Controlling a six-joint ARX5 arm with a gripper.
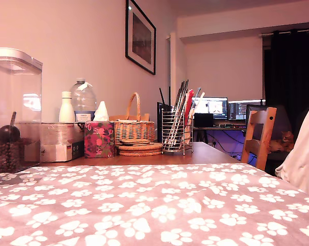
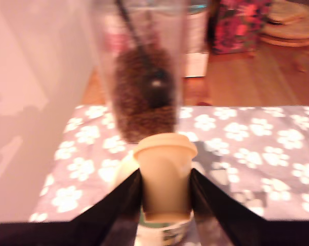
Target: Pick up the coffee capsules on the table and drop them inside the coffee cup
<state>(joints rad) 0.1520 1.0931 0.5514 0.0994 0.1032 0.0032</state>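
The gripper [image 2: 165,177] clasps a beige capsule [image 2: 165,151] close against the pale cup [image 2: 122,173], near the coffee-bean jar [image 2: 144,102].

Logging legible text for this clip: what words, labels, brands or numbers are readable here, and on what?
No text can be read in either view.
The water bottle label: too small.
Print on the cardboard box: blurred.
The monitor screens: too small.
The coffee cup: no print visible.
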